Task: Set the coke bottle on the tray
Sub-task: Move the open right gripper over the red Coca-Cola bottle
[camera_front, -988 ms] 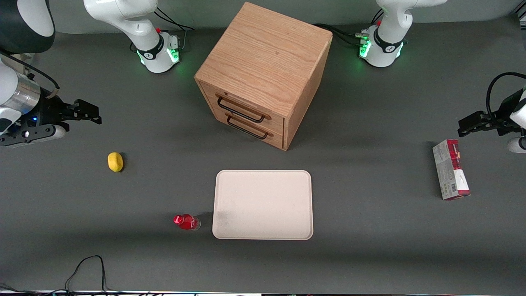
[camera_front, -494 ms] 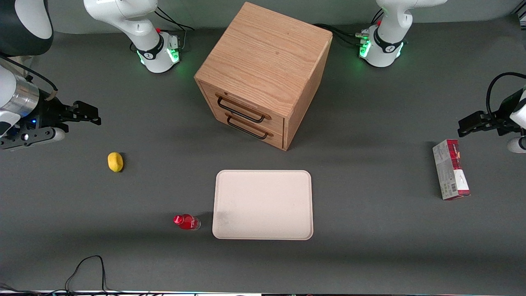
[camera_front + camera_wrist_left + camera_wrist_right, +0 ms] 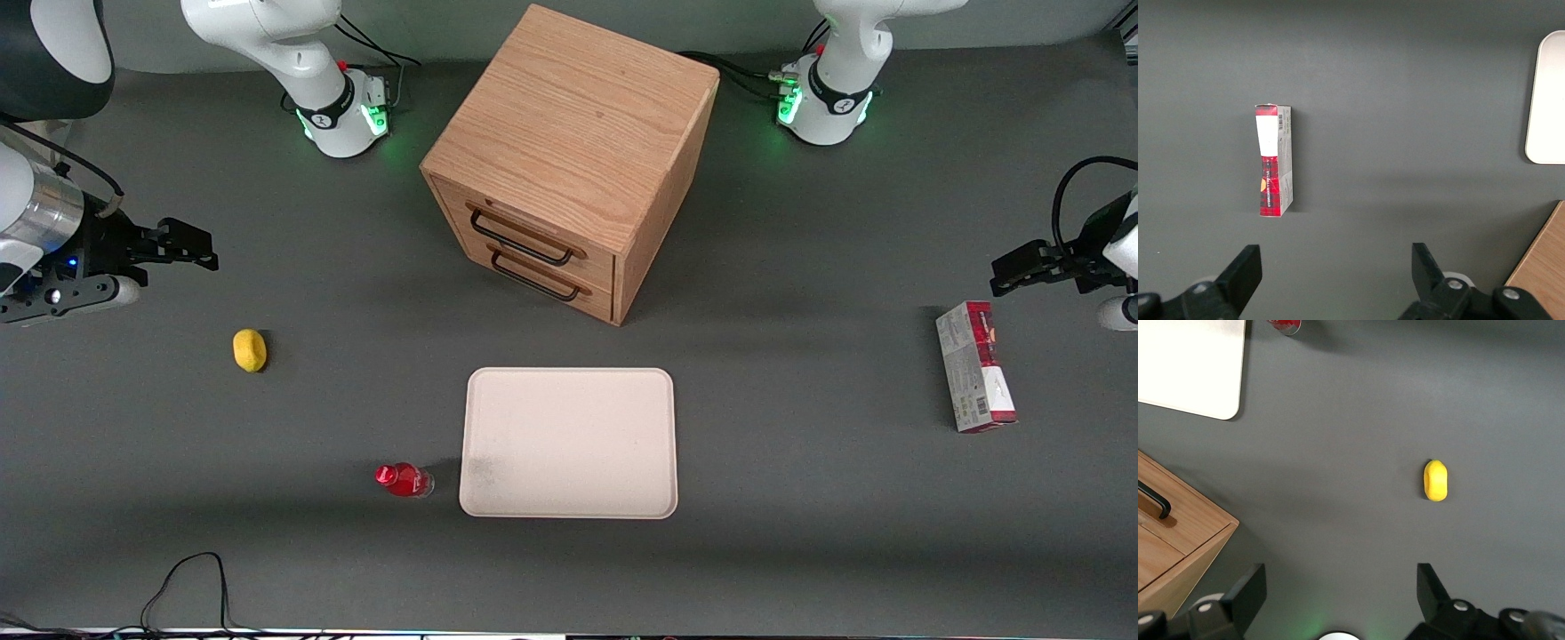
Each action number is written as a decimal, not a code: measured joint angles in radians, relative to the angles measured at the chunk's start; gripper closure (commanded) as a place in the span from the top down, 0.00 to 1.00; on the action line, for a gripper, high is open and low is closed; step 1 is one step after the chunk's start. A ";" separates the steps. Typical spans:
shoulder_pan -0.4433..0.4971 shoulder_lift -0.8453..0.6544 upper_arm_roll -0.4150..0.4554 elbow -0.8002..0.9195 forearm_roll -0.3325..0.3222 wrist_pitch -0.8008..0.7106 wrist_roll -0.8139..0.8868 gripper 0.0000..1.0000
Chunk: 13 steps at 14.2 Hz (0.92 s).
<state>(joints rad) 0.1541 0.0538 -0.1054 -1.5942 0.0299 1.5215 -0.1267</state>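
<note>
Coke bottle [image 3: 404, 479] stands on the table just beside the tray [image 3: 569, 443], well apart from the gripper [image 3: 182, 246] raised at the working arm's end, lemon [image 3: 250, 349] between | right wrist: fingers [image 3: 1248, 595] spread wide, empty, above bare table near lemon [image 3: 1435, 480]; bottle [image 3: 1284, 326] at frame edge.

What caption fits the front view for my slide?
Open right-arm pincer hovers near the table's working-arm end, far from the small red-capped plastic coke bottle standing beside the empty cream rectangular tray.
</note>
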 measured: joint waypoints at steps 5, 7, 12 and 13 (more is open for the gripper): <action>0.111 0.218 0.011 0.290 0.021 -0.048 0.215 1.00; 0.135 0.394 0.035 0.499 0.031 -0.072 0.341 1.00; 0.134 0.574 0.077 0.690 0.034 -0.076 0.439 1.00; 0.131 0.574 0.077 0.699 0.034 -0.081 0.439 1.00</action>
<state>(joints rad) 0.2847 0.6276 -0.0280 -0.8953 0.0636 1.4406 0.3126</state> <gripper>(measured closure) 0.000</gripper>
